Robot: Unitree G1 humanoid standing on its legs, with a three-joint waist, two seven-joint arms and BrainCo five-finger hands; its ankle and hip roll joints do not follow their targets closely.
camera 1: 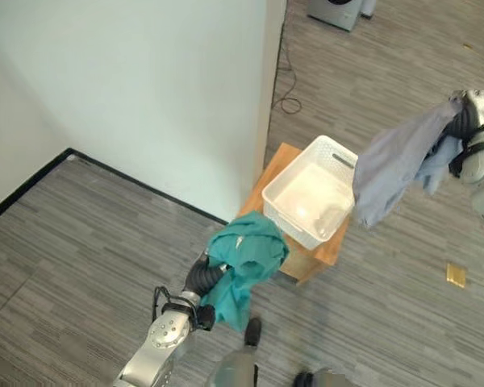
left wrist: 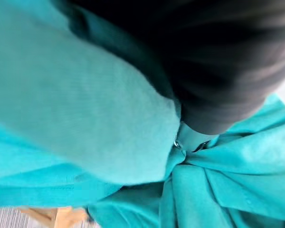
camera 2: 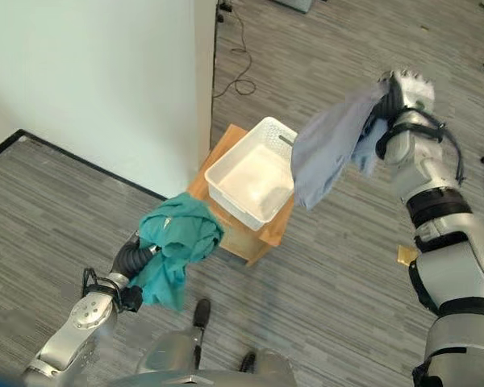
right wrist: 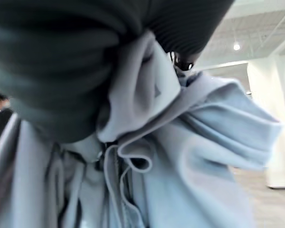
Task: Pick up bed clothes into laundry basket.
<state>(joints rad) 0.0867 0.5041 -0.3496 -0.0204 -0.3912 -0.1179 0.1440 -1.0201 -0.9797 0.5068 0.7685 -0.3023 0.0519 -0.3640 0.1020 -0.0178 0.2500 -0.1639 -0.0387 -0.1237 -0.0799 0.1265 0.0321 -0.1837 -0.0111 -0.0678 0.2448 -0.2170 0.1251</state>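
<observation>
A teal garment (camera 1: 246, 258) hangs bunched from my left hand (camera 1: 200, 278), which is shut on it, just in front of the stool's near corner. In the left wrist view the teal cloth (left wrist: 228, 180) gathers into a pinch beside the dark cover. My right hand (camera 2: 391, 101) is raised high at the right and shut on a grey-blue garment (camera 2: 327, 153), which hangs beside the right rim of the white laundry basket (camera 1: 289, 168). The basket stands on a low wooden stool (camera 1: 327, 250) with nothing in it. The grey cloth (right wrist: 204, 156) folds round the right hand's cover.
A white wall corner (camera 1: 145, 97) stands directly left of the stool. A black cable (camera 1: 286, 101) loops on the floor behind it. A white appliance (camera 1: 335, 10) stands at the far back. A small yellow object (camera 1: 456, 275) lies on the grey plank floor at the right.
</observation>
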